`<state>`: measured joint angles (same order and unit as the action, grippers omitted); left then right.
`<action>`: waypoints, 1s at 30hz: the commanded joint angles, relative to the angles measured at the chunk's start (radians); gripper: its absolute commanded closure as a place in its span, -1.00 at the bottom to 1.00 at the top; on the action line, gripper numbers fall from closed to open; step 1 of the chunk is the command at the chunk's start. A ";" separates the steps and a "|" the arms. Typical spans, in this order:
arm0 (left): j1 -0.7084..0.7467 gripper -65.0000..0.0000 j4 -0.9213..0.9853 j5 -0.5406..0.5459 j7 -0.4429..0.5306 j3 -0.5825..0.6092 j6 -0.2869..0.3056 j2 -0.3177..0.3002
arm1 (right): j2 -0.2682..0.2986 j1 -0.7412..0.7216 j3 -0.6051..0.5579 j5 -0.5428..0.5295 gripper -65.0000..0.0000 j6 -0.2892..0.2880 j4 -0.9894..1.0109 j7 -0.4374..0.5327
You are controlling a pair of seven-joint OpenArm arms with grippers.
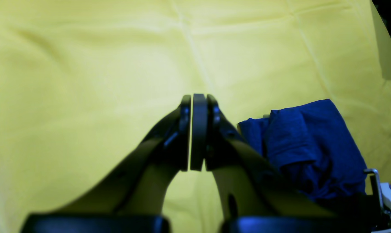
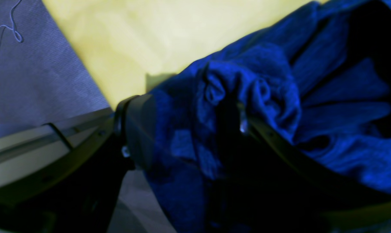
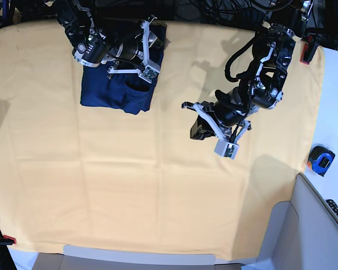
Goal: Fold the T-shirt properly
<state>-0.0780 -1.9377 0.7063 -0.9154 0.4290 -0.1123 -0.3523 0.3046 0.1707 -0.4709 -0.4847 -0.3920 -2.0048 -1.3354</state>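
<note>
Left wrist: left pincer closed tight, empty, above yellow cloth; T-shirt bunched to the right. Right wrist: right pincer parted, blue fabric bunched between its fingers. Base: T-shirt folded on counter, top left corner, under right pincer.

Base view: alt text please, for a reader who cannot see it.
A folded navy T-shirt lies at the far edge of a yellow-orange table cloth, the right gripper over it. The left gripper hovers apart, above bare cloth.
</note>
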 commanded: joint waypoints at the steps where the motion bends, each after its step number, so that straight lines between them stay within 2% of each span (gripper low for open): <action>1: -0.019 0.99 -0.016 0.002 0.023 -0.008 0.003 -0.004 | 0.005 -0.010 0.002 -0.007 0.04 -0.002 -0.021 0.006; 6: -0.019 0.98 -0.015 0.002 0.023 -0.008 0.003 -0.004 | 0.006 -0.036 0.001 -0.007 0.03 -0.002 -0.021 0.037; 17: -0.019 0.98 -0.015 0.002 0.023 -0.008 0.001 -0.003 | 0.003 -0.121 -0.004 -0.007 0.03 -0.003 -0.021 0.040; 25: -0.019 0.98 0.007 0.000 0.023 -0.008 0.001 -0.004 | -0.002 -0.130 -0.004 -0.009 0.03 -0.003 -0.041 0.040; 28: -0.019 0.98 0.022 0.000 0.029 -0.008 0.001 -0.003 | -0.005 -0.150 0.004 -0.065 0.03 -0.003 -0.041 0.056; 30: -0.019 0.98 0.034 0.000 0.031 -0.008 0.001 -0.003 | -0.009 -0.173 0.005 -0.088 0.03 -0.003 -0.040 0.109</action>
<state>-0.0784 -1.8923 0.7059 -0.9085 0.4290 -0.1131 -0.3523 0.2924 0.0189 -0.4709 -0.5606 -0.3927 -2.0247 -1.2476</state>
